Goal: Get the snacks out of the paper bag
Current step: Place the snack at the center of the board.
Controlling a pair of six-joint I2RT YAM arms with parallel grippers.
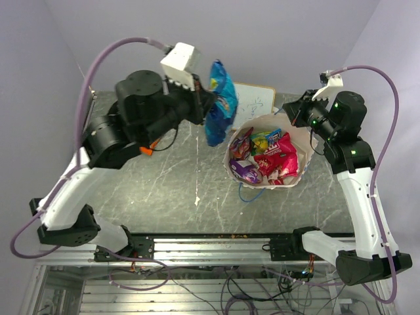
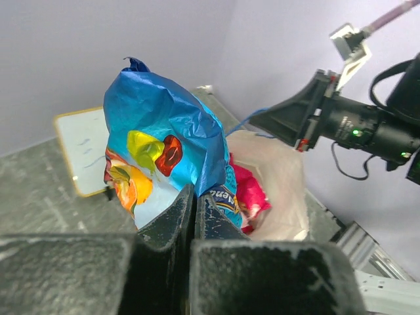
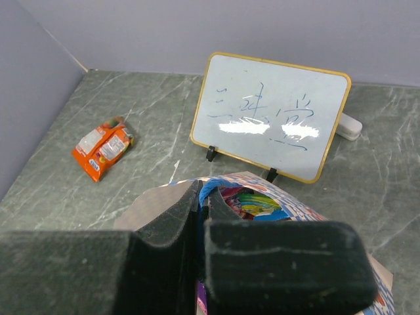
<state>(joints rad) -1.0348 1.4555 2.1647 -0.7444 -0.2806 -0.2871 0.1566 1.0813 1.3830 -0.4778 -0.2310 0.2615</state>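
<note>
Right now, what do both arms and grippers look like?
The left arm and right arm: white links, black rounded joints, a lavender cable looping along each. Small green lights on the right. The left gripper and right gripper: black, scuffed wedge fingers.

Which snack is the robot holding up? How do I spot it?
Find the big paper bag on the table, full of shiny packets. Look just left of it, up high, where the left gripper pinches the blue packet. It has red and yellow pictures, and it is the only snack hanging in the air instead of lying down.
</note>
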